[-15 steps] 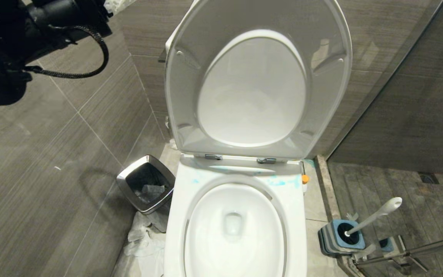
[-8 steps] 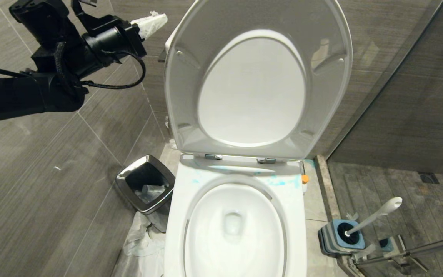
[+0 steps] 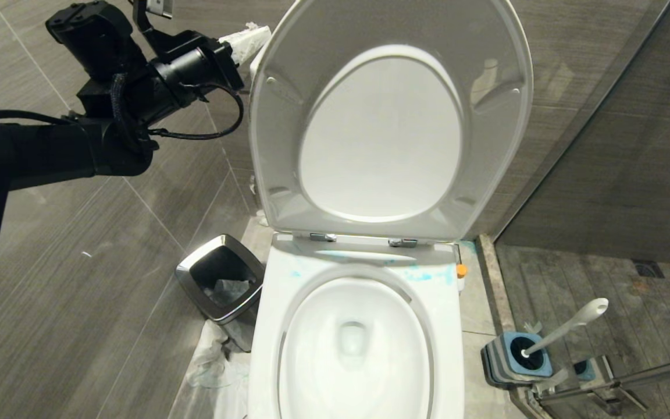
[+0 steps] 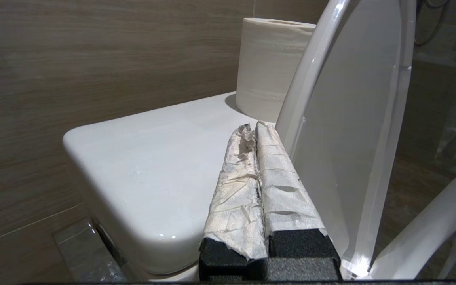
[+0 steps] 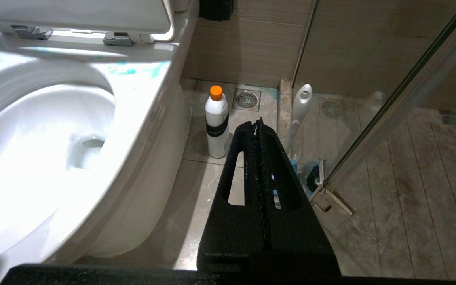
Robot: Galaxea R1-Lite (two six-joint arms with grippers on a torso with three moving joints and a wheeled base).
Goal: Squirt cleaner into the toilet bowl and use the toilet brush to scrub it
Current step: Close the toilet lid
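The toilet bowl point(image 3: 265, 337) stands open with seat and lid point(image 3: 381, 116) raised. Turquoise cleaner smears point(image 3: 425, 275) streak the back of the rim and also show as cleaner smears point(image 5: 123, 71) in the right wrist view. The toilet brush point(image 3: 567, 327) leans in its blue holder point(image 3: 501, 364) on the floor to the right, bristle head hidden. My left gripper point(image 3: 256, 35), fingers wrapped in white paper, is shut and empty beside the lid's left edge, over the tank top point(image 4: 141, 158). My right gripper point(image 5: 256, 122) is shut and empty, held back out of the head camera's view.
A white bottle with an orange cap point(image 5: 217, 122) stands on the floor right of the toilet. A square steel bin point(image 3: 221, 282) sits left of it, crumpled plastic beside it. A toilet roll point(image 4: 269, 67) rests on the tank. A glass shower door frame point(image 5: 390, 118) bounds the right.
My left arm has swung in from the top left corner and moved right, bringing the shut gripper up against the raised lid's left edge. Nothing else has moved.
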